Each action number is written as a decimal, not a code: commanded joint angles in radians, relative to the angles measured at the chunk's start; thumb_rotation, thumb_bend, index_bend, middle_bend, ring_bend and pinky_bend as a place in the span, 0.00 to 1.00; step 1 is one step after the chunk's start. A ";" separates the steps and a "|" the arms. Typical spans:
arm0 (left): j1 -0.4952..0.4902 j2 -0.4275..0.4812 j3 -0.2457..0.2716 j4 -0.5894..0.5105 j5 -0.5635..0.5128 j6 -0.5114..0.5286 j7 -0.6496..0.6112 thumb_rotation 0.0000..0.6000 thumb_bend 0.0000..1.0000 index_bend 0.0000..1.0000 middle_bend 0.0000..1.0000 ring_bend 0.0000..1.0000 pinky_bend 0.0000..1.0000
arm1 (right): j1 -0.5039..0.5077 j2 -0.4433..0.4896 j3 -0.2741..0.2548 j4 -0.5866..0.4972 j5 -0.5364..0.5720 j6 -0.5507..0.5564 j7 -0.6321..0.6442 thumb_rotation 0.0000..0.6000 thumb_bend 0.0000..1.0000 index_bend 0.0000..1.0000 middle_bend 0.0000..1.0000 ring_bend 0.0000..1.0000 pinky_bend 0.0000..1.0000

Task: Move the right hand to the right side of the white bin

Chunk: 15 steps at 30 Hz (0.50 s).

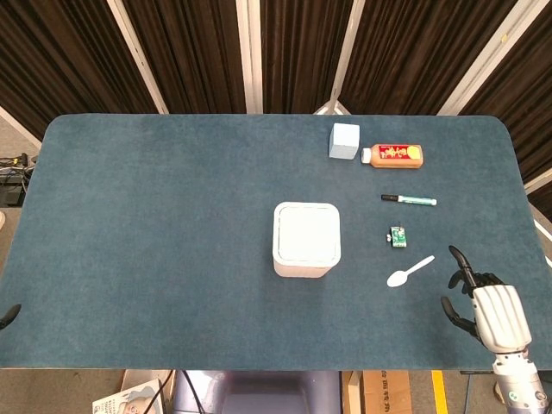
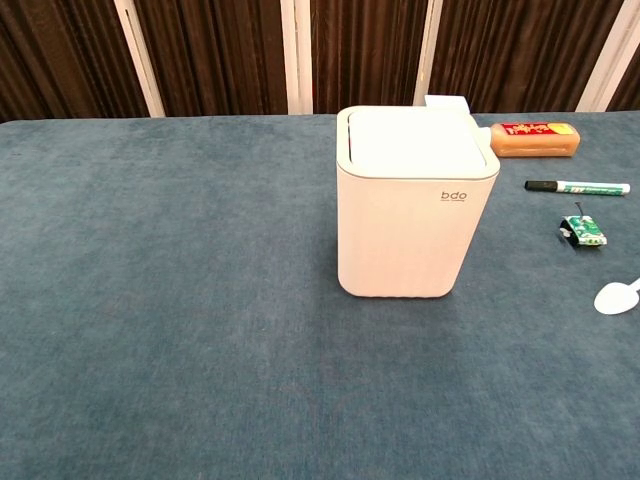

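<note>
While it hovers over the bench's near right corner, the right hand is empty, fingers partly curled, with only one reaching out up the bench; just left of it lies a white spoon; beyond that a small green clip and a marker; the white bin stands upright mid-bench, well apart; of the left hand only a dark tip shows, its state unclear.

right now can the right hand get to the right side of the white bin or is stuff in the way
Probably yes. The right hand is empty near the table's front right edge, and the white bin stands apart to its left. Only the white spoon lies on the direct line; the small green item sits further back.
</note>
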 commanded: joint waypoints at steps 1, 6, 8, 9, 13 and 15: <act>-0.008 -0.003 0.008 -0.005 0.015 -0.014 0.009 1.00 0.02 0.12 0.04 0.00 0.00 | 0.041 0.031 0.023 -0.055 -0.006 -0.042 -0.061 1.00 0.36 0.04 0.58 0.62 0.58; -0.009 -0.022 -0.011 -0.003 -0.014 -0.009 0.058 1.00 0.02 0.12 0.04 0.00 0.00 | 0.098 0.081 0.050 -0.150 0.010 -0.125 -0.137 1.00 0.36 0.04 0.62 0.67 0.65; -0.007 -0.023 -0.016 -0.006 -0.022 -0.004 0.053 1.00 0.02 0.12 0.04 0.00 0.00 | 0.124 0.102 0.063 -0.187 0.027 -0.167 -0.173 1.00 0.36 0.04 0.63 0.69 0.66; -0.005 -0.022 -0.018 -0.007 -0.025 -0.002 0.050 1.00 0.02 0.12 0.04 0.00 0.00 | 0.136 0.113 0.068 -0.206 0.038 -0.188 -0.192 1.00 0.36 0.04 0.64 0.70 0.66; -0.004 -0.020 -0.021 -0.006 -0.029 0.000 0.043 1.00 0.02 0.12 0.04 0.00 0.00 | 0.186 0.157 0.082 -0.291 0.089 -0.286 -0.253 1.00 0.36 0.04 0.65 0.71 0.68; -0.004 -0.020 -0.019 -0.006 -0.026 -0.002 0.042 1.00 0.02 0.12 0.04 0.00 0.00 | 0.211 0.179 0.088 -0.329 0.118 -0.334 -0.268 1.00 0.36 0.04 0.66 0.71 0.68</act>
